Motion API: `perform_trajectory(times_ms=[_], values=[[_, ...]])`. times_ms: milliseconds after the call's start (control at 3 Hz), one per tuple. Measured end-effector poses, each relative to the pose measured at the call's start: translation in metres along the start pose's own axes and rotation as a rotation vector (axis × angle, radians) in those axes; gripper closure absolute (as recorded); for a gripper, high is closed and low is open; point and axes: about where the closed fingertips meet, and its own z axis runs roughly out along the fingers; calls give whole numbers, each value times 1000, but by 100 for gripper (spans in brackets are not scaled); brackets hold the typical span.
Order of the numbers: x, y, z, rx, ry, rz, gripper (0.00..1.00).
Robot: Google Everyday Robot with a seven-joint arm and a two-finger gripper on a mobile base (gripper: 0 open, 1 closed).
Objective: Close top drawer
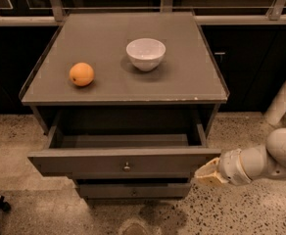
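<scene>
A speckled terrazzo floor point(260, 214) is spreading across the bottom of the frame. Dark cabinet fronts point(260, 67) are running behind the grey-brown stand point(182, 82), under a pale rail point(241, 19) along the top. A white post point(285, 99) is slanting at the right edge. The gripper point(206, 174) is hovering at lower right.

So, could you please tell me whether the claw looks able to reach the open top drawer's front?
Probably yes: the claw sits at the right end of the top drawer front, with nothing between them. Contact itself is unclear.
</scene>
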Motion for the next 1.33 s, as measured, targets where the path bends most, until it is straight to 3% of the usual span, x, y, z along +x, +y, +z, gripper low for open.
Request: perform_trajectory(times_ms=[333, 667, 1000, 1333], values=[[-21, -16, 5, 22, 21, -38, 100], [-20, -15, 4, 22, 21, -38, 100], [-32, -38, 9, 49, 64, -52, 100], [-32, -36, 9, 49, 64, -52, 100]])
